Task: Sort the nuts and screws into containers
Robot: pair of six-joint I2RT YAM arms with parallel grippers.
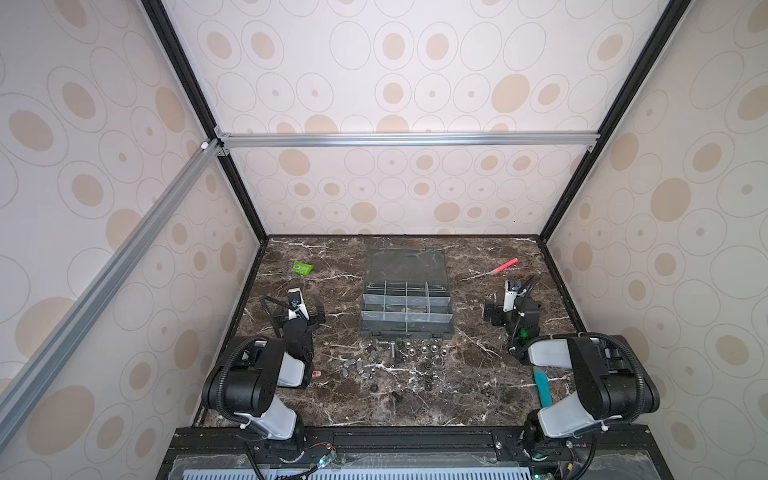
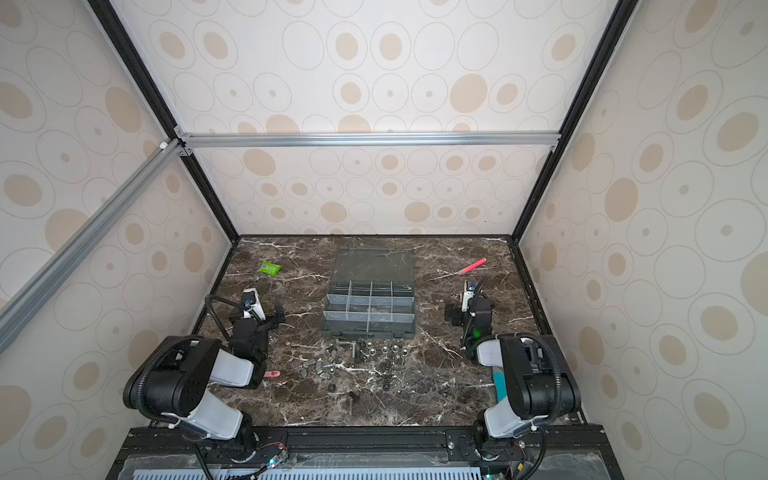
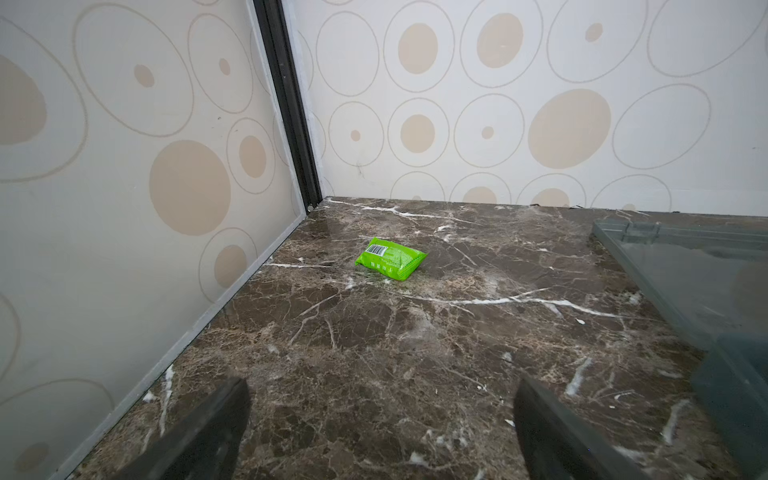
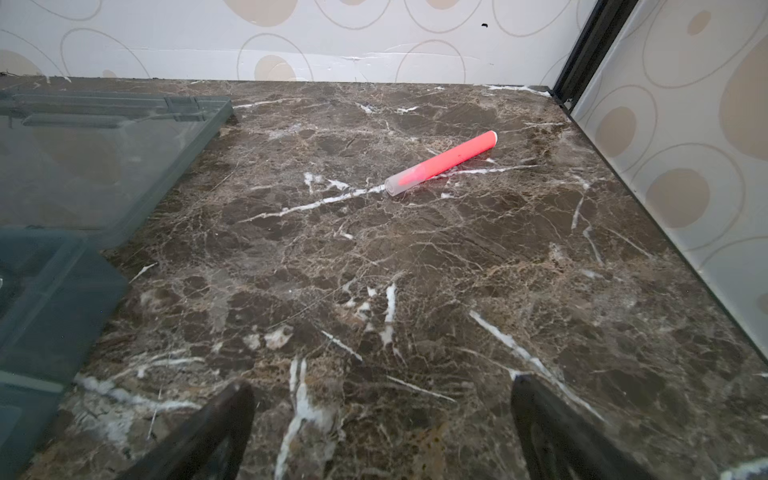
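While left hand (image 3: 376,432) and right hand (image 4: 380,432) stand released, 2 flanking 1 open box of containers (image 1: 405,331), screws (image 1: 392,348) and nuts (image 1: 424,348), too small to count, lie scattered on bench (image 1: 457,399) just nearer. 1 green packet (image 1: 302,268) far-left, 1 red pen (image 1: 504,267) far-right.

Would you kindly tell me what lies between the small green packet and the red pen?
The open transparent lid of the grey plastic organizer box, seen in both top views.

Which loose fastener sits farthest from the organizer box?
The dark piece lying nearest the front edge of the table. The other screws and nuts lie closer to the organizer box.
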